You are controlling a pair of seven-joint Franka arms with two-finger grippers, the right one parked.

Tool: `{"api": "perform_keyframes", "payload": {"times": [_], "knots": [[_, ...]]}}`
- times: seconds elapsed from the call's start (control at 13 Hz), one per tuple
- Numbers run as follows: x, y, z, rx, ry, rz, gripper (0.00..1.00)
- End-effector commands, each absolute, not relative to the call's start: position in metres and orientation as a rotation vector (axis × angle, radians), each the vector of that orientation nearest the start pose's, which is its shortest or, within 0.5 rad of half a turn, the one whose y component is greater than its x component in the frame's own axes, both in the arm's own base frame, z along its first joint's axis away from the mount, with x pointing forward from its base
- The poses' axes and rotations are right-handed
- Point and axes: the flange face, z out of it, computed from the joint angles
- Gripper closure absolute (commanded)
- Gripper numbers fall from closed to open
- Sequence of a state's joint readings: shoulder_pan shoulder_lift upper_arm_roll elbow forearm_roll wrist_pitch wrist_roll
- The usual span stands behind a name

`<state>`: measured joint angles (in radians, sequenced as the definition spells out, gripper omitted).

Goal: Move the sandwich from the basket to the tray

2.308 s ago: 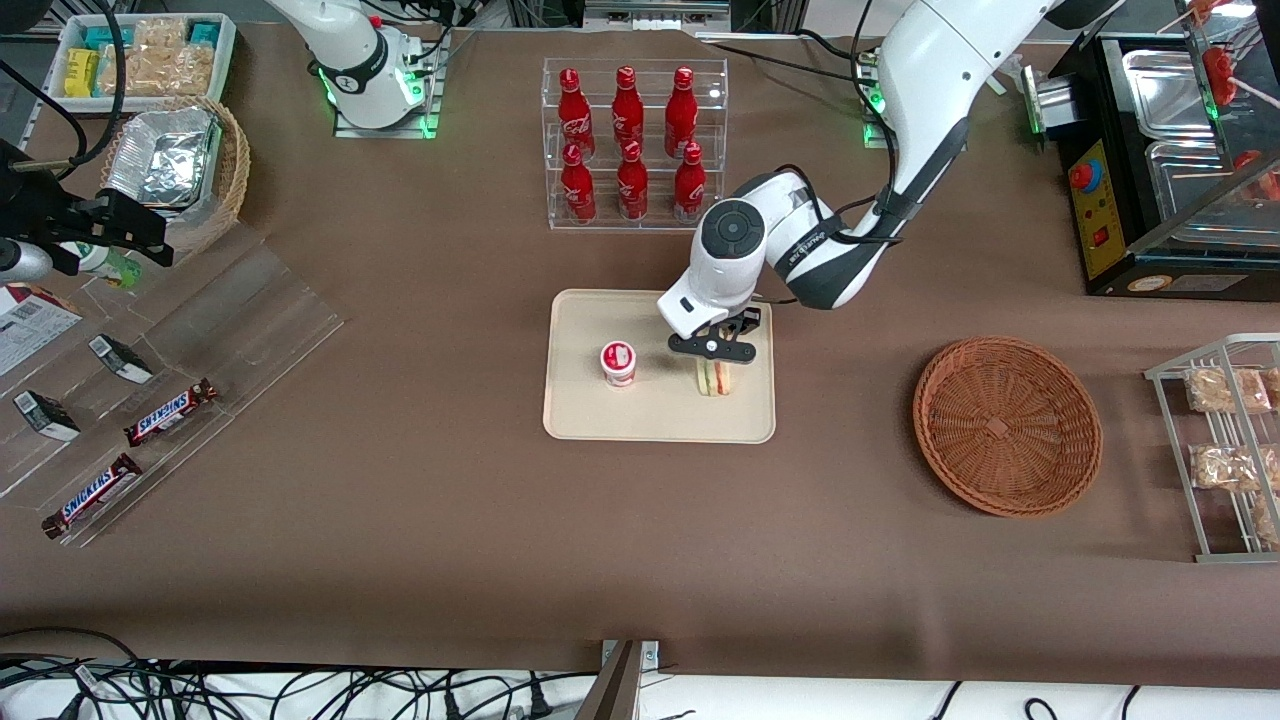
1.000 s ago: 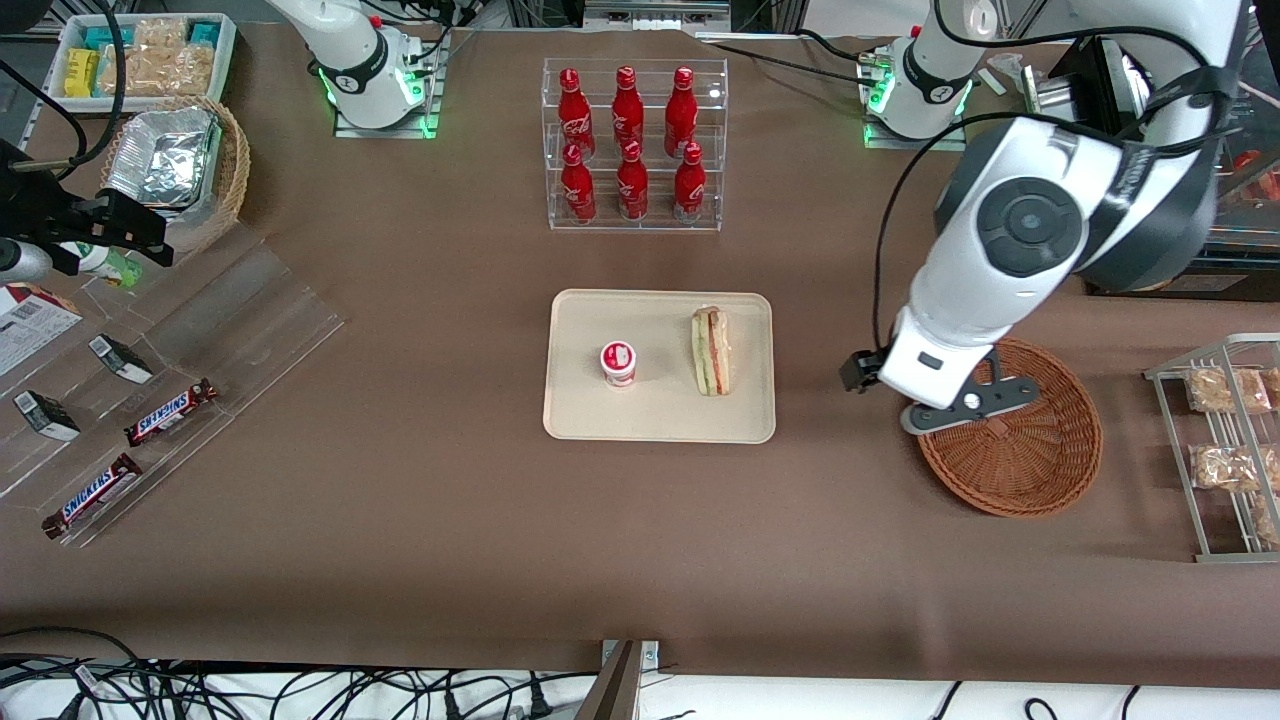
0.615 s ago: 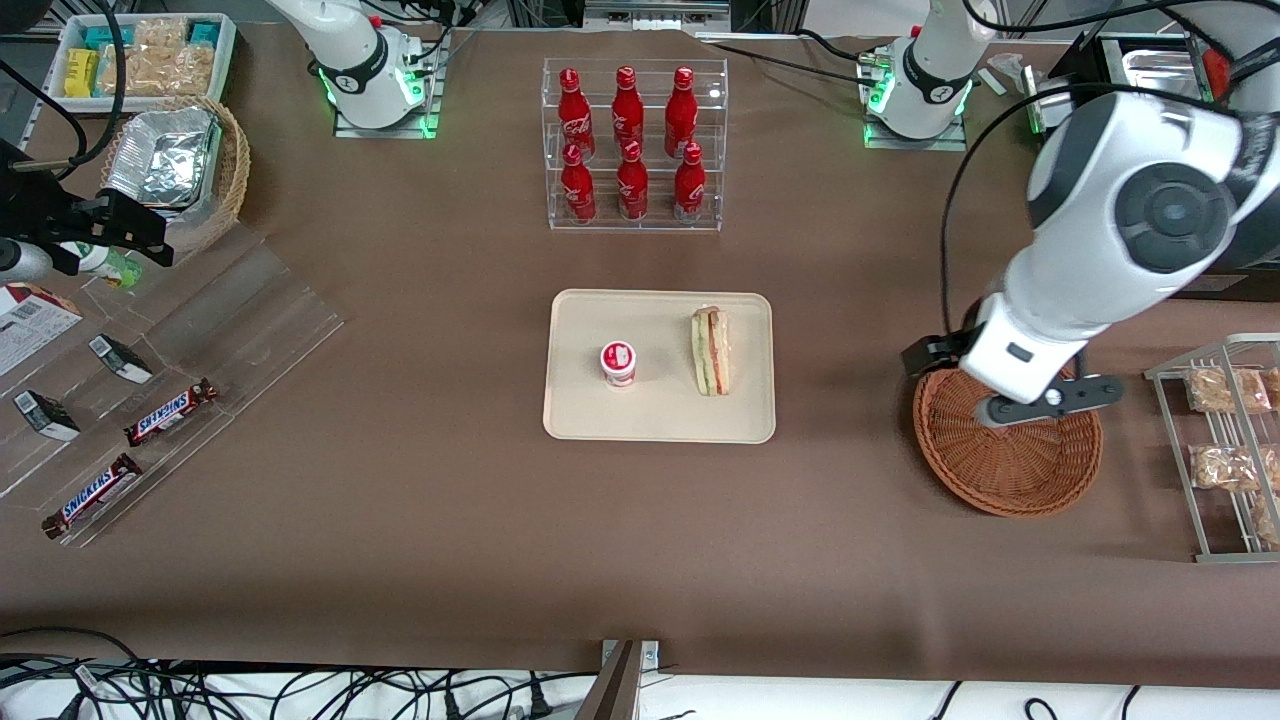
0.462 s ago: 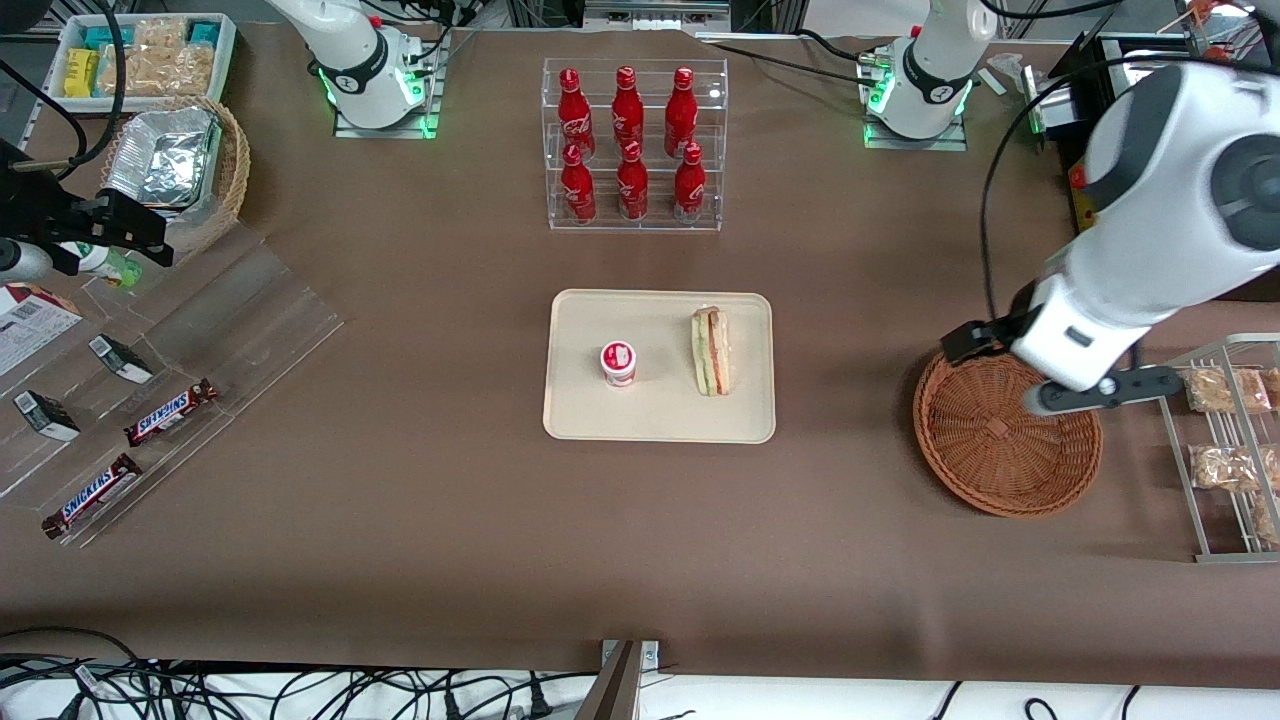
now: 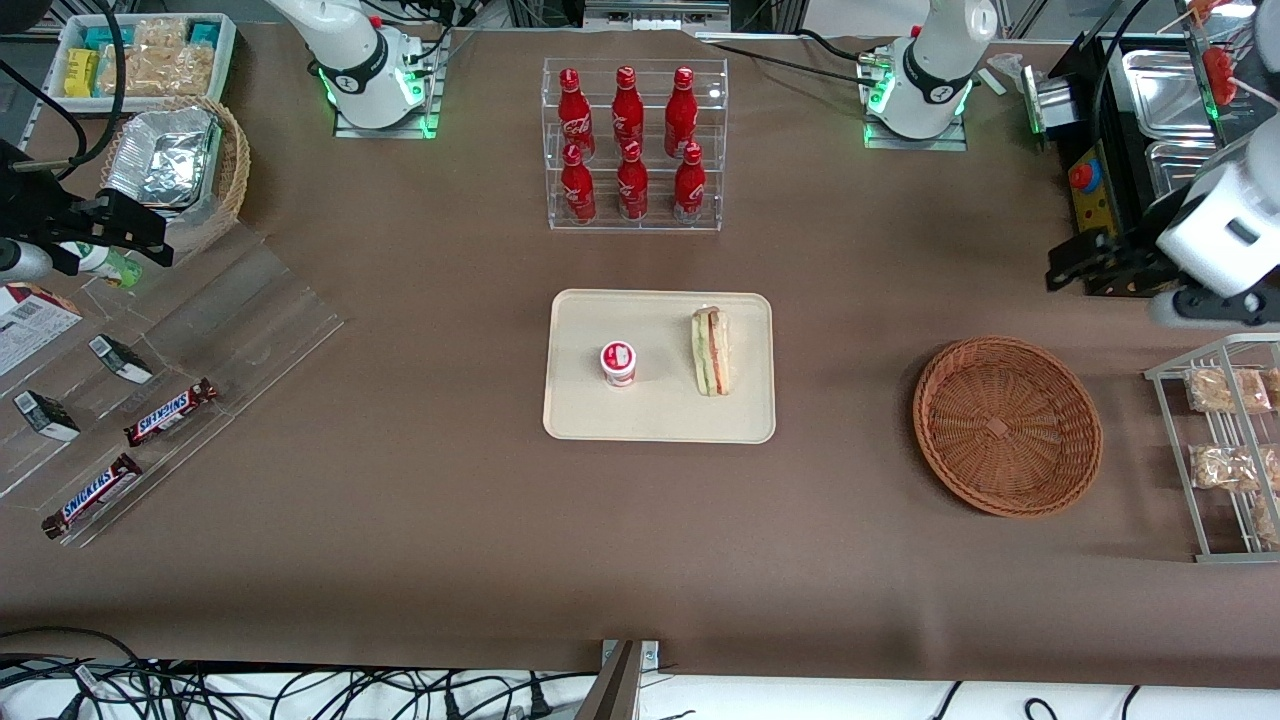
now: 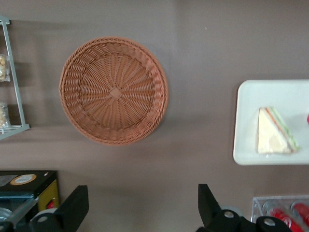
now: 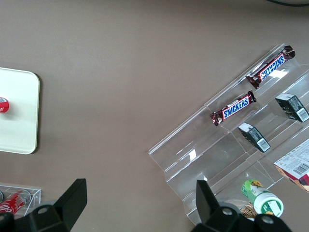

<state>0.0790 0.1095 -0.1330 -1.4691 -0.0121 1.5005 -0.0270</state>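
Note:
The wrapped wedge sandwich (image 5: 711,351) (image 6: 274,137) lies on the beige tray (image 5: 660,415) (image 6: 251,96), beside a small red-lidded cup (image 5: 618,362). The round brown wicker basket (image 5: 1007,425) (image 6: 114,90) sits on the table toward the working arm's end and holds nothing. My gripper (image 5: 1205,308) (image 6: 141,212) hangs high at the working arm's end of the table, farther from the front camera than the basket. It is open, with its fingers (image 6: 72,208) wide apart and nothing between them.
A clear rack of red bottles (image 5: 632,145) stands farther from the camera than the tray. A metal wire rack with packaged snacks (image 5: 1225,450) sits beside the basket. A black appliance (image 5: 1130,150) stands near my gripper. An acrylic shelf with Snickers bars (image 5: 170,410) is at the parked arm's end.
My gripper let go of the sandwich on the tray, rose, passed over the basket, and moved to the working arm's end of the table. The sandwich stays on the tray.

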Motion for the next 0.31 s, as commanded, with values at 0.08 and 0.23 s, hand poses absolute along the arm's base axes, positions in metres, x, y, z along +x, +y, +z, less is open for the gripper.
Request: {"api": "perform_keyframes", "payload": {"times": [0.08,0.23], "knots": [[0.5498,-0.0254,0.6167,-3.173,0.126,0.183,0.0],[0.5504,-0.0263,0.6146,-3.196,0.125,0.199,0.0]]}}
